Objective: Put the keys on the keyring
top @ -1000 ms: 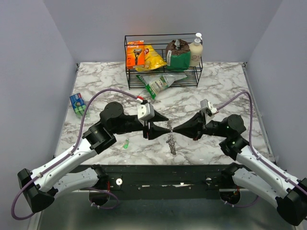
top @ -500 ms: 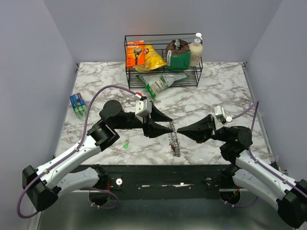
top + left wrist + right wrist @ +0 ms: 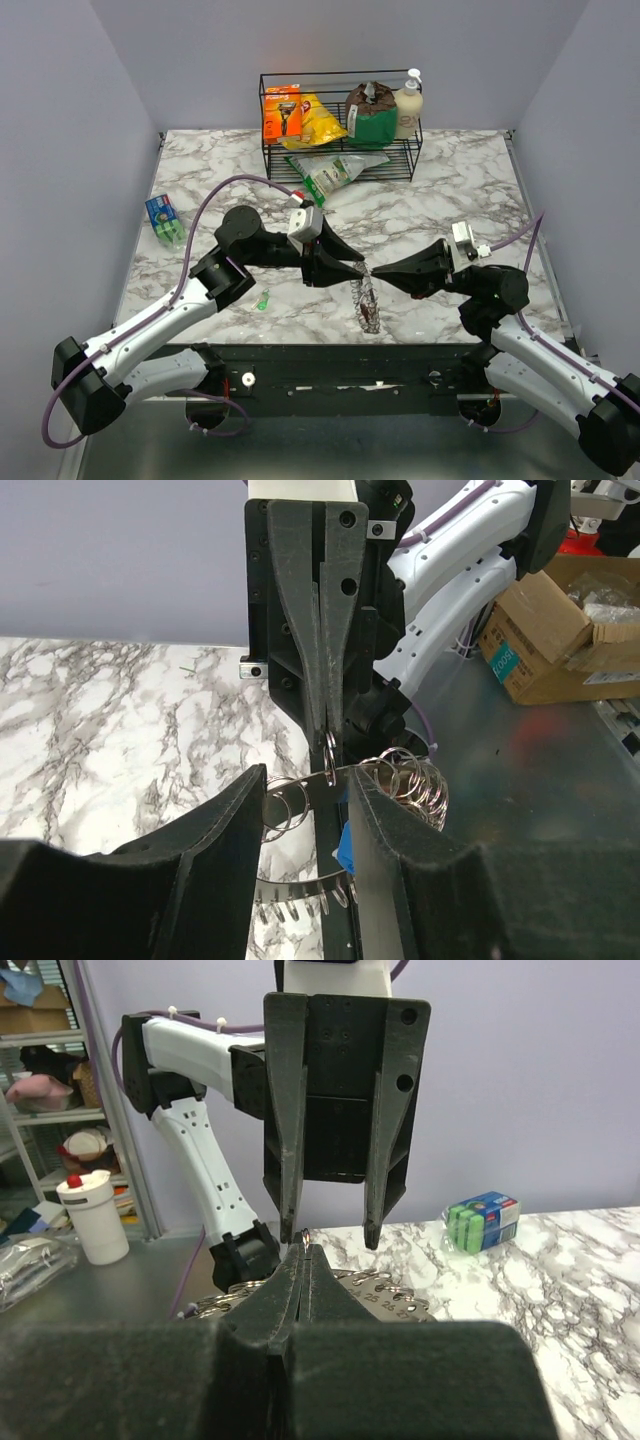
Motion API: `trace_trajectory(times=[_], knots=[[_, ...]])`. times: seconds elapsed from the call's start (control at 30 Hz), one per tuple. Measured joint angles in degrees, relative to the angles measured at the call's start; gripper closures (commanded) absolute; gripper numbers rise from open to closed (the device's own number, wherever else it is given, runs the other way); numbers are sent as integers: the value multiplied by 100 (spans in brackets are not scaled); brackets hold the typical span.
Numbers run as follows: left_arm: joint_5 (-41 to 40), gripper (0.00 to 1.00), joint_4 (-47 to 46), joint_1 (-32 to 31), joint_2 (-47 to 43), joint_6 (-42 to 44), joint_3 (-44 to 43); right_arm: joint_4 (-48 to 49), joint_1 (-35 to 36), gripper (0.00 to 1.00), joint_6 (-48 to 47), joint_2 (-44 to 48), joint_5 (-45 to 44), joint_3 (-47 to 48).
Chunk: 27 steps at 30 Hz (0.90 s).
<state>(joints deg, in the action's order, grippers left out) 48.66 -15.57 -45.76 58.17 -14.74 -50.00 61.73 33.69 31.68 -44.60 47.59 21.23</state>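
My right gripper point(image 3: 303, 1252) is clenched at the top of the keyring point(image 3: 366, 298), which hangs clear of the worktop point(image 3: 450, 190) between my two arms. I judge it pinches the wire, though the contact is too small to be sure. My left gripper point(image 3: 308, 785), facing it from the keyring's left, is released, one finger on either side of the wire.

Many small silver rings fringe the ring's lower part, but I see no keys there, so I cannot tell how far along the job is. It is not finished: the green-headed key point(image 3: 262, 299) lies loose on the worktop, well left of the keyring. Something blue shows just under the ring; whether it is threaded I cannot tell.

The worktop is white marble-patterned with grey veins. Beyond the keyring lies a snack bag point(image 3: 333, 170), behind that a black wire rack point(image 3: 263, 110) of groceries, and far left a blue-green box point(image 3: 161, 217). Plain lavender-grey walls point(image 3: 60, 100) close in three sides.
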Motion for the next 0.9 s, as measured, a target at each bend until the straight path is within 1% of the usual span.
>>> trace_trajectory(times=[0.1, 0.27, 0.4, 0.43, 0.6, 0.7, 0.77, 0.8, 0.9], knots=[[55, 52, -26, 0, 90, -57, 0, 4, 0, 99, -2, -4, 0, 0], [111, 52, -55, 2, 142, -116, 0, 11, 0, 99, -2, -13, -2, -2], [114, 58, -61, 2, 149, -127, 0, 22, 0, 99, -2, -22, -4, -2], [114, 62, -61, 2, 153, -129, 0, 26, 0, 99, -2, -28, -4, -2], [114, 71, -55, 2, 243, -164, -7, 33, 0, 99, -2, -79, -2, -2], [116, 84, -39, 0, 282, -170, -33, 33, 0, 99, -2, -85, -2, -2], [131, 96, 9, 0, 295, -170, -66, 35, 0, 99, -2, -85, -7, -2], [140, 100, 31, 0, 297, -160, -81, 35, 0, 99, -2, -85, -11, -2], [166, 100, 103, -2, 313, -125, -127, 35, -2, 99, 2, -83, -44, -2]])
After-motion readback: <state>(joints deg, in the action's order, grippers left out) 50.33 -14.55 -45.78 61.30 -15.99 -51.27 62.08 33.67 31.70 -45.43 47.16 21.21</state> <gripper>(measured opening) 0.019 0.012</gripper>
